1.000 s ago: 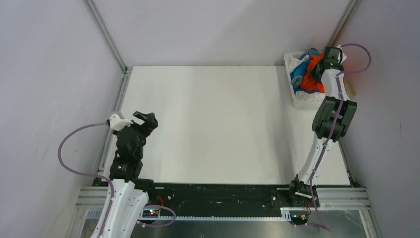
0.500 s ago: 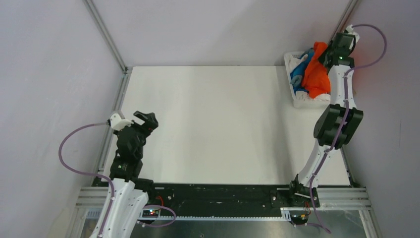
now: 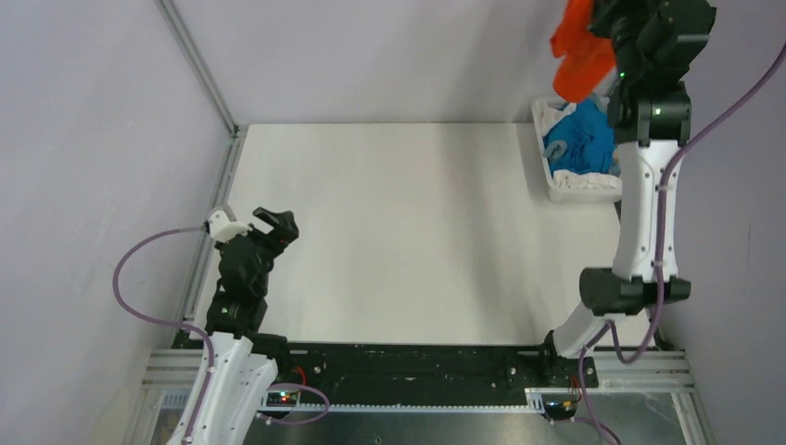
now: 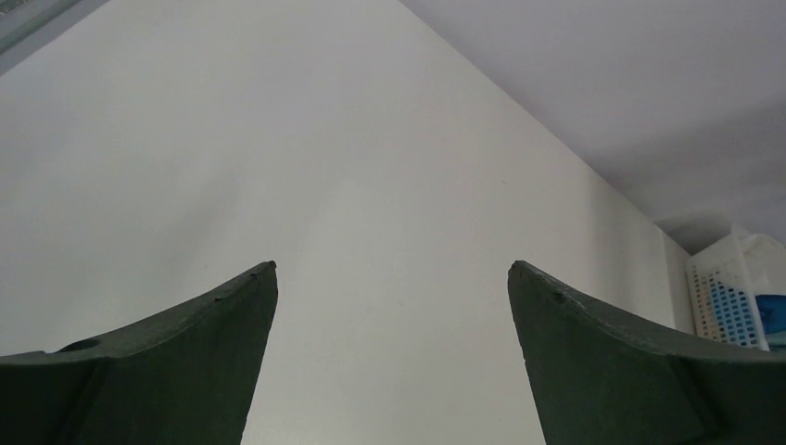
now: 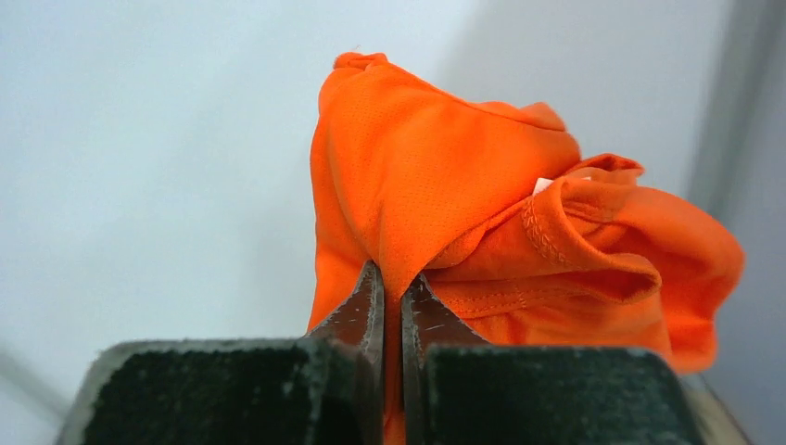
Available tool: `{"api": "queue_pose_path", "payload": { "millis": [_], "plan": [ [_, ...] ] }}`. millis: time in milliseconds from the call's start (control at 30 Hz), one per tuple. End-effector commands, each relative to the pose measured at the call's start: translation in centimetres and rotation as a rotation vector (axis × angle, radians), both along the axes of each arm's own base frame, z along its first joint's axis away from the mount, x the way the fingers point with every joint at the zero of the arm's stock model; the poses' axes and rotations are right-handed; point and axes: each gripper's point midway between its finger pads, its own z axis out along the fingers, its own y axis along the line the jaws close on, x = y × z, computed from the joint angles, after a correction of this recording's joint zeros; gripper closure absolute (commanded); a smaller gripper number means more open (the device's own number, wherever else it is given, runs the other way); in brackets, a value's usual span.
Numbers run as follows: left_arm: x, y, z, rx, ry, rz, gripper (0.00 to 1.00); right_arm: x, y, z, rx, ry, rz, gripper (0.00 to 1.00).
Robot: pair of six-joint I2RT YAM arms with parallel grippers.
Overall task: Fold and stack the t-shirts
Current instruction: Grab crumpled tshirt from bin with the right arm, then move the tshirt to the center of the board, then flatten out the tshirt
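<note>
Left gripper [image 3: 270, 222] sits near the front-left edge of the table [image 3: 389, 232], jaws wide, nothing between them. Its wrist view looks across the white surface to the basket [image 3: 541, 165] at the far right corner.

Right arm is stretched up from its base at the front right. Right gripper [image 5: 391, 274] is clamped hard on a fold of the orange t-shirt [image 5: 445, 176], with almost no gap between the fingers. The shirt is lifted above the basket and looks free of it. It hangs bunched, with a bit of white tag [image 5: 542, 185] showing at the collar seam.

The blue t-shirt [image 3: 582, 139] lies on top in the basket, with white cloth [image 3: 584, 184] under it. I can't make out a beige one.

Key relation: the orange shirt hangs on the table side of the right pincer, and the drop zone lies near-left of it. It is crumpled, so no long axis reads yet. The left arm is well apart, diagonally across the table. My call is that the right arm carries the shirt to the centre of the table, and the left comes in only to spread it.
</note>
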Motion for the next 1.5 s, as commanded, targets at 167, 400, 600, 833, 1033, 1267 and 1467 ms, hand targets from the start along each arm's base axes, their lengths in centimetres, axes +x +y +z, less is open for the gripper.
{"api": "queue_pose_path", "payload": {
  "millis": [167,400,600,833,1033,1267,1467],
  "plan": [
    [0.0,-1.9,4.6,-0.032,-0.109,-0.111,0.02,-11.9,16.7,-0.3,-0.136,-0.013,0.293,1.0],
    [-1.6,-2.2,4.1,-0.165,-0.179,-0.09,0.02,-15.2,22.6,-16.4,-0.06,0.28,0.374,1.0],
    [-2.3,-5.5,1.6,-0.207,-0.119,-0.273,0.02,-17.3,29.3,-32.5,-0.23,0.674,0.594,0.16],
    [-1.3,-8.9,-1.6,-0.228,0.079,-0.426,0.02,-17.8,25.8,-34.7,-0.155,0.738,0.42,0.01],
    [-0.7,-14.4,-3.6,-0.07,0.234,-0.619,0.02,-21.9,19.5,-39.9,0.091,0.924,0.348,0.01],
    [3.2,-19.9,-7.5,0.085,0.441,-0.716,0.02,-28.8,15.1,-48.7,0.194,1.216,0.392,0.05],
    [12.4,-21.0,-8.1,0.092,0.483,-0.622,0.02,-31.2,14.7,-52.6,0.209,1.336,0.333,0.05]
  ]
}}
